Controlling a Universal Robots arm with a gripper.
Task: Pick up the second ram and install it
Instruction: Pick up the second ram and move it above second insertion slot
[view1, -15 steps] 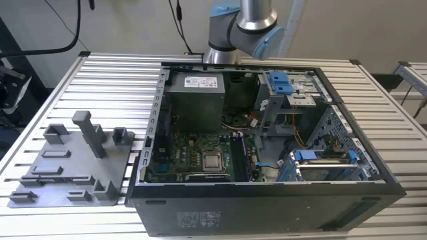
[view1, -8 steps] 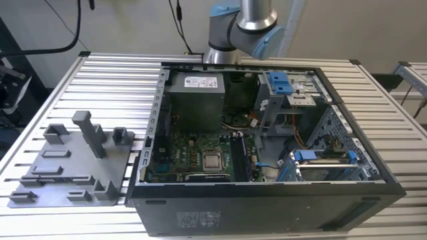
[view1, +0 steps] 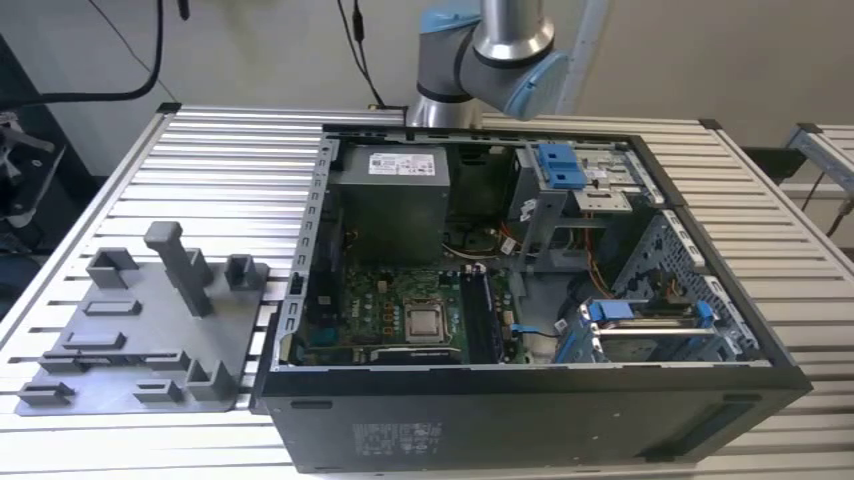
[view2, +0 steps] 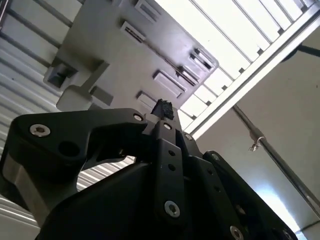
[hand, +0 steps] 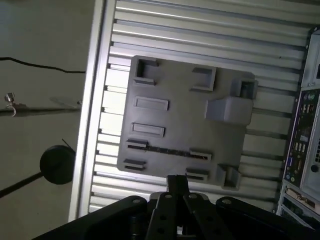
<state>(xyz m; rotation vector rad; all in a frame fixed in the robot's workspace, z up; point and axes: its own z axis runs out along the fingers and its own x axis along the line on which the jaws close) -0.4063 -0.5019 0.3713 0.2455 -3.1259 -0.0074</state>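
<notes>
The second ram (hand: 167, 151) has not been picked up: it sits edge-on as a dark strip in the gray fixture (hand: 180, 120) on the tabletop (hand: 200, 40), beside the open case (view1: 534, 430). The gripper (hand: 177, 184) hovers above the fixture's near edge, its jaws clenched together on nothing.

Grey, perhaps plastic tray (view1: 140, 335) beside open computer case (view1: 507, 425)

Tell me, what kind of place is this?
Most likely a robotics lab or test bench for computer assembly: an open desktop computer case lies on a slatted metal table, a grey holder tray sits beside it, and a robot arm stands behind.
</notes>
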